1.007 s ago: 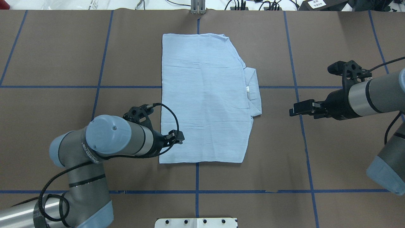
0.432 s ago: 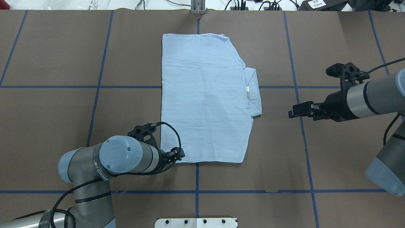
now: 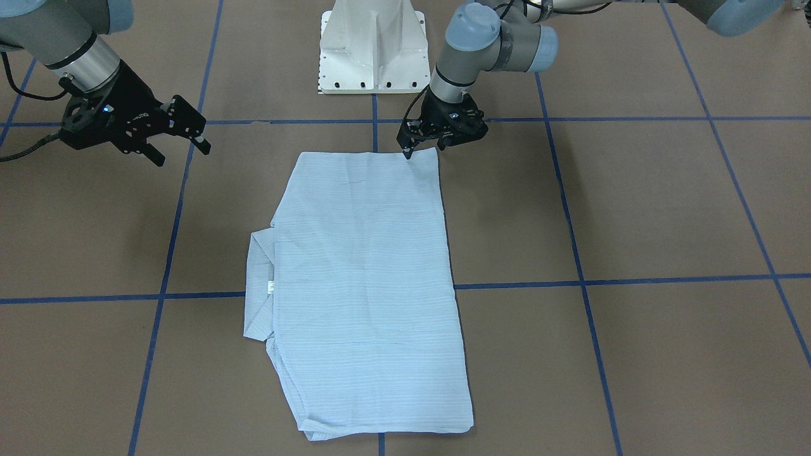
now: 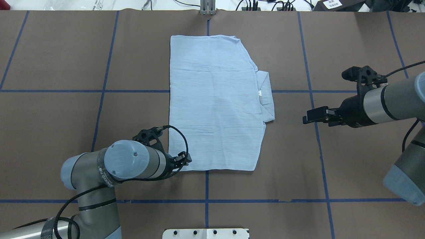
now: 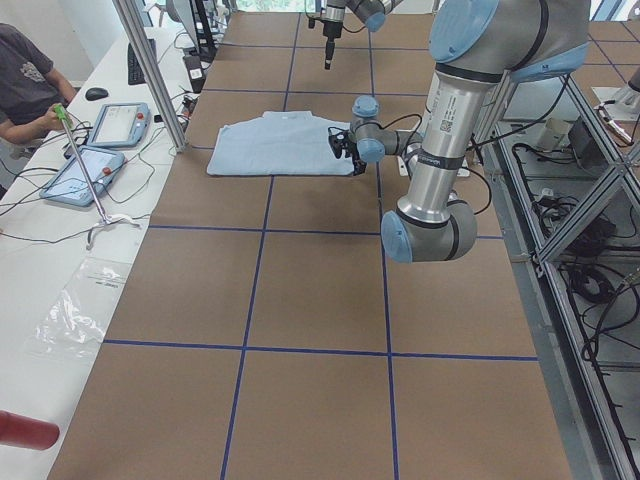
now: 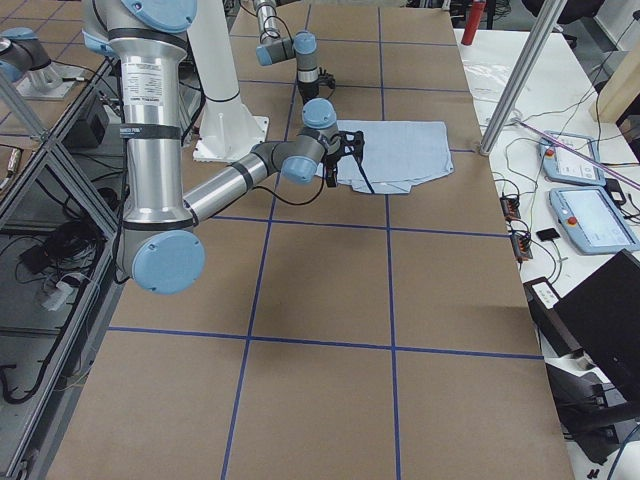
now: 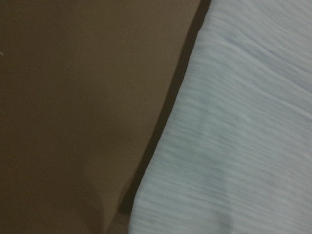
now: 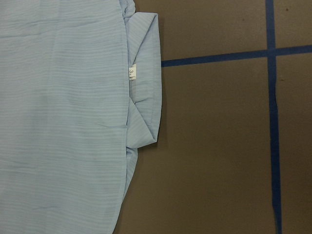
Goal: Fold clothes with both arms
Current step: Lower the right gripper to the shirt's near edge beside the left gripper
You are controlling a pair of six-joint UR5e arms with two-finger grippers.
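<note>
Folded lengthwise, crosswise fold apparently pending; poised with left gripper (image 3: 422, 149) open above corner of shirt (image 4: 212, 99), right gripper (image 4: 307, 116) open, idle

The brown table (image 4: 66, 59) is crossed by blue tape lines (image 4: 66, 90). A folded light-blue shirt (image 4: 212, 99) lies flat on it, straight out from the white pedestal base (image 4: 206, 233), collar (image 4: 266, 96) poking out sideways.
</note>
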